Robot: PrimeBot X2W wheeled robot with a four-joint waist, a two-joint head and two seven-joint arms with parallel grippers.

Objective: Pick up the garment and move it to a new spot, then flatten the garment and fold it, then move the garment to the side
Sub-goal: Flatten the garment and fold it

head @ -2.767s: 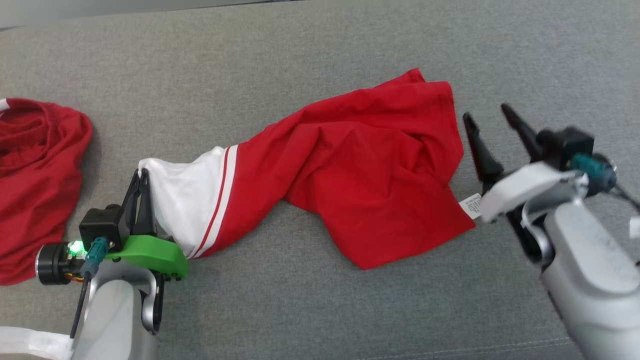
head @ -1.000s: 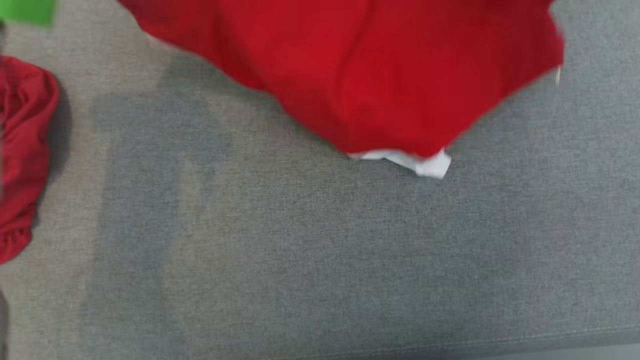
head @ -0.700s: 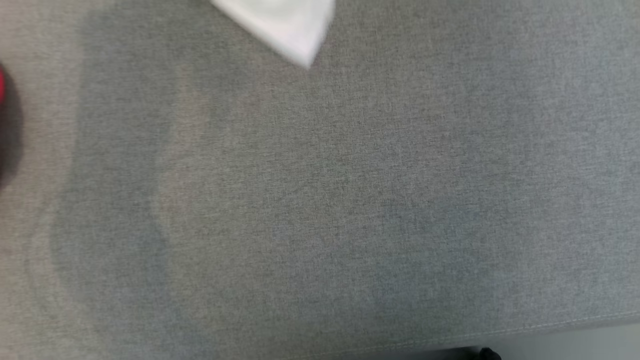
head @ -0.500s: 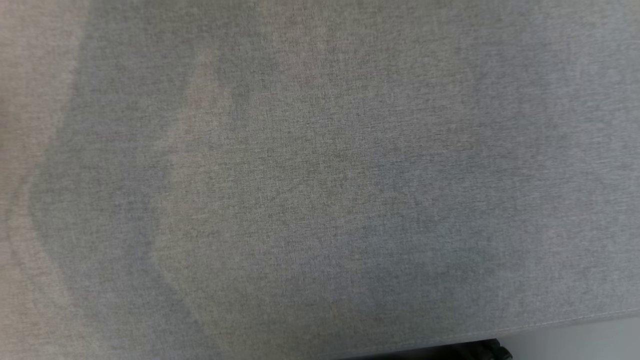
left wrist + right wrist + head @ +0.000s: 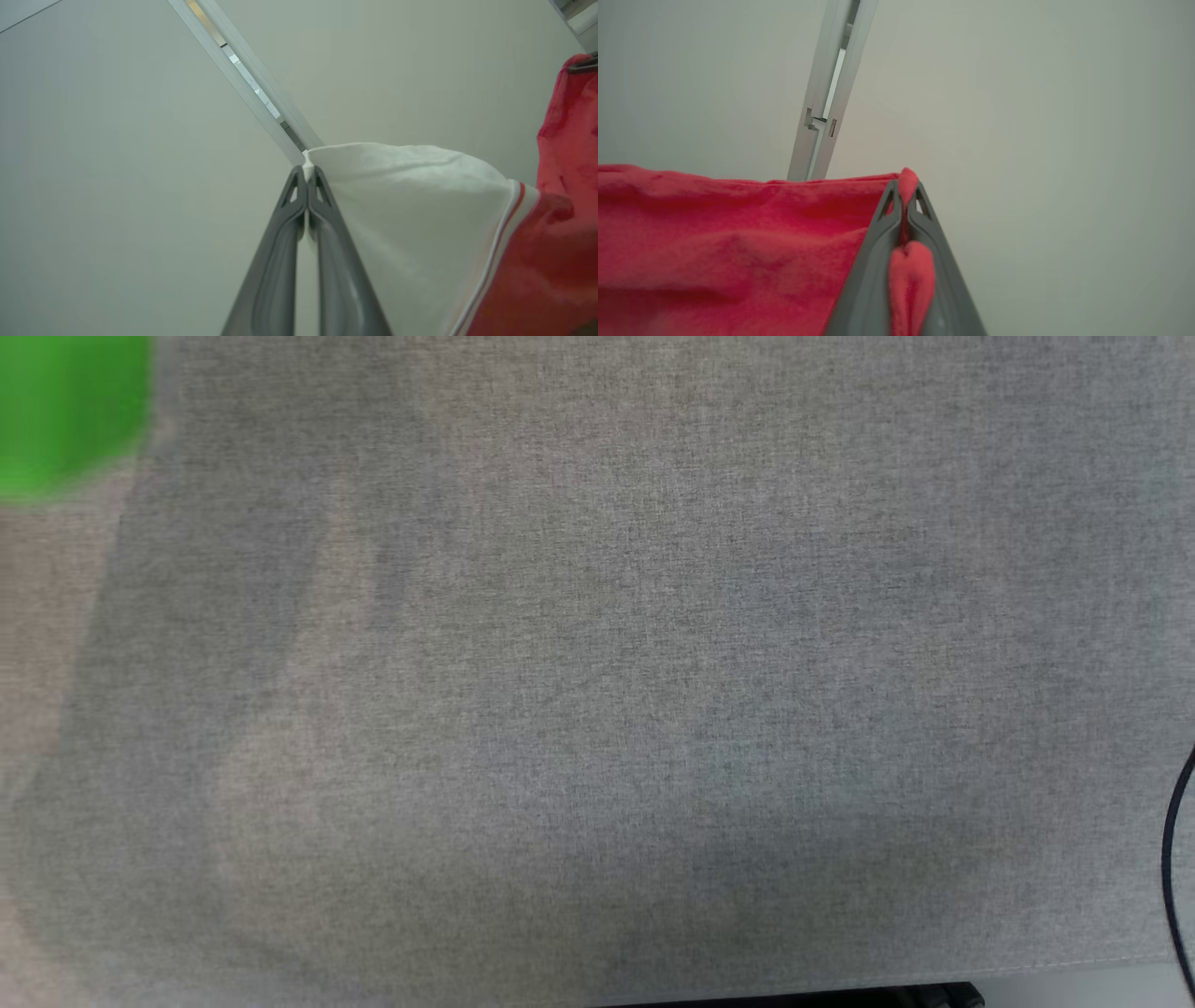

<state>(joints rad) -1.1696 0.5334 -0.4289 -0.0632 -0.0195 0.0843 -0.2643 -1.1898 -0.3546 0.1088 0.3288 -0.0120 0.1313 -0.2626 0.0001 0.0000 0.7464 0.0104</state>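
Left wrist view: the left gripper (image 5: 307,179) pointed up into the middle of the picture, its two dark fingers pressed together on a white corner of the garment (image 5: 420,210). A small tuft of white cloth poked out above the fingertips. From that pinch the cloth spread down and to the right, first as a white panel. Then came a thin red stripe, and then plain red cloth that ran off the right edge. Behind it was a plain pale surface crossed by a slanting metal rail (image 5: 243,70). At the top right corner a small dark part touched the red cloth, but what it was could not be told.

Right wrist view: the right gripper (image 5: 906,186) was likewise clamped shut on a red edge of the same garment. A nub of red stood above the fingertips, and a fold bulged out between the fingers lower down. The red cloth stretched away to the left, its top edge nearly level. A pale slotted strip (image 5: 826,107) rose behind it against a plain pale background.

Head view: a grey woven surface (image 5: 597,709) lay below, with soft shadows on its left half. A blurred green block (image 5: 65,411) sat in the top left corner, and a thin dark cable (image 5: 1172,859) curved along the right edge.
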